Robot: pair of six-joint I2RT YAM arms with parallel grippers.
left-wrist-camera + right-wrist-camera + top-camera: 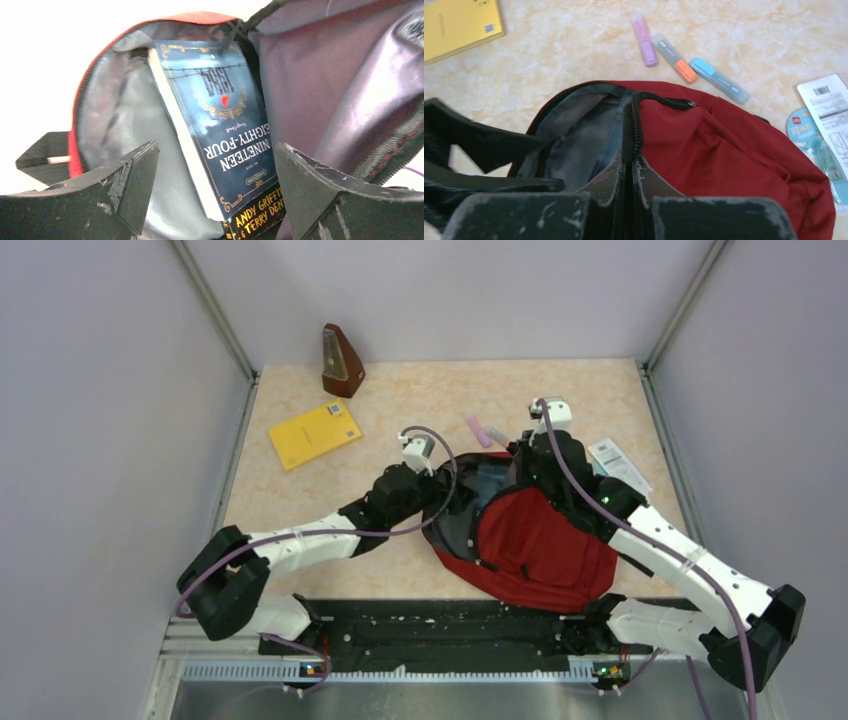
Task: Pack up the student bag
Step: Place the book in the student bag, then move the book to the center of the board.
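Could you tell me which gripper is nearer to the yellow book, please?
Left. The left gripper sits at the mouth of the student bag, right of the yellow book; the right gripper pinches the zipper edge farther right.

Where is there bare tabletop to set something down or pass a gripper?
Free: the back strip of the marbled beige table, between the brown wooden metronome and the right wall; also the patch between the flat yellow book and the left arm. Crowded: behind and right of the dark red fabric backpack, where the pastel highlighters and white packet lie.
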